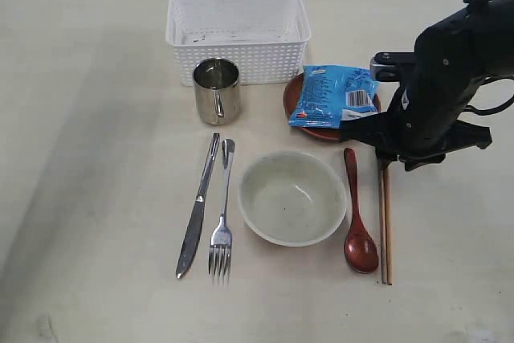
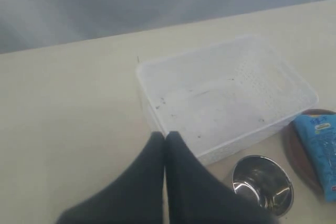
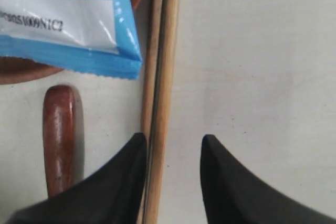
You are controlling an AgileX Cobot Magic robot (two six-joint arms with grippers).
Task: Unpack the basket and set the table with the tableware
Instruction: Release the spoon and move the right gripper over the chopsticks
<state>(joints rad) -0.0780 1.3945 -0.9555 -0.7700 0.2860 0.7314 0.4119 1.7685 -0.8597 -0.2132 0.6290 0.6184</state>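
Observation:
The white basket (image 1: 241, 62) stands empty at the back of the table (image 1: 96, 158). In front of it are the steel mug (image 1: 217, 90), knife (image 1: 198, 206), fork (image 1: 222, 214), cream bowl (image 1: 291, 197), red-brown spoon (image 1: 358, 222) and wooden chopsticks (image 1: 385, 222). My right gripper (image 3: 172, 142) is open just over the far end of the chopsticks (image 3: 163, 66), which lie flat beside one finger, next to the spoon handle (image 3: 60, 129). My left gripper (image 2: 166, 136) is shut on nothing, high above the table, well left of the basket and the mug (image 2: 262, 184).
A blue snack bag (image 1: 333, 95) lies on the small red-brown plate (image 1: 293, 98), right of the mug and close to my right arm. The bag's corner (image 3: 63, 19) nearly touches the chopsticks' tips over the plate edge (image 3: 21, 72).

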